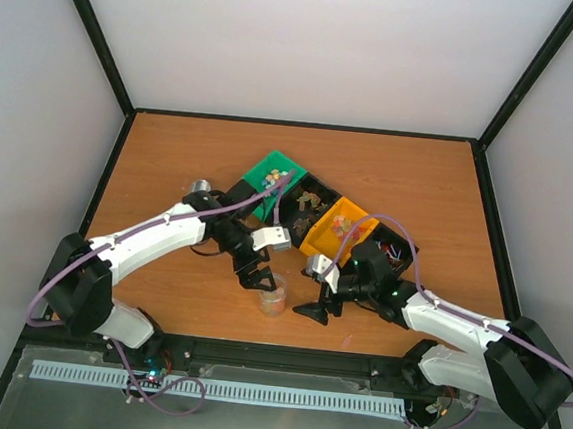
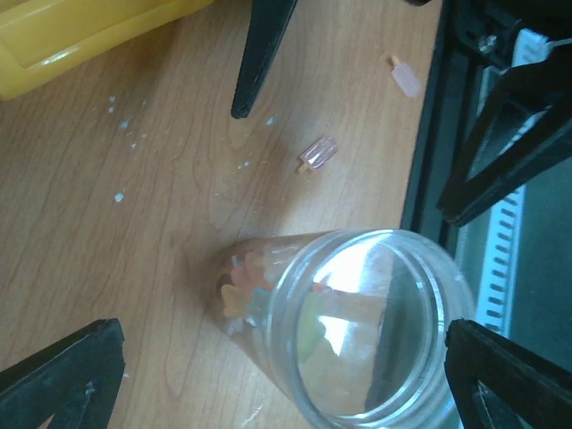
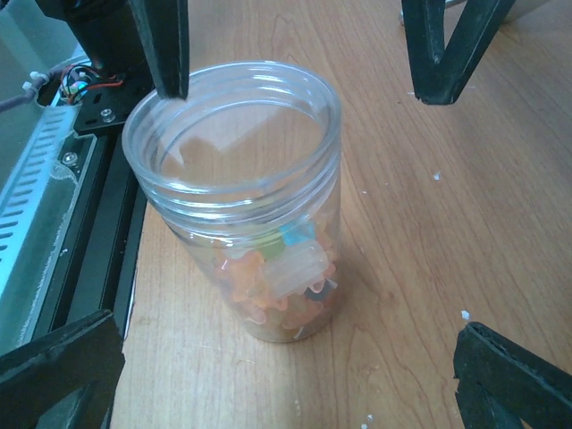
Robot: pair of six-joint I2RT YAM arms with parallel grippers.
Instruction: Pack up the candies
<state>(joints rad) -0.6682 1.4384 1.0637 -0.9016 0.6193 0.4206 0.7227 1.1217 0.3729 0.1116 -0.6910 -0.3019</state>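
A clear jar (image 1: 273, 300) stands upright near the table's front edge, its bottom filled with candies (image 3: 284, 275), mostly orange, with a pale wrapped one and a blue one. In the left wrist view the jar (image 2: 357, 331) lies between the fingers of my left gripper (image 2: 286, 393), which is open wide and hovers over the mouth. My right gripper (image 3: 286, 393) is open just right of the jar (image 3: 237, 170), with nothing between its fingers. Two loose candies (image 2: 317, 154) (image 2: 405, 79) lie on the wood near the jar.
Behind the jar runs a row of bins: green (image 1: 275, 176), black (image 1: 306, 202), yellow (image 1: 337, 229) and another black (image 1: 392, 250), holding more sweets. A silver object (image 1: 201, 186) lies behind the left arm. The black frame rail (image 2: 429, 134) borders the front edge.
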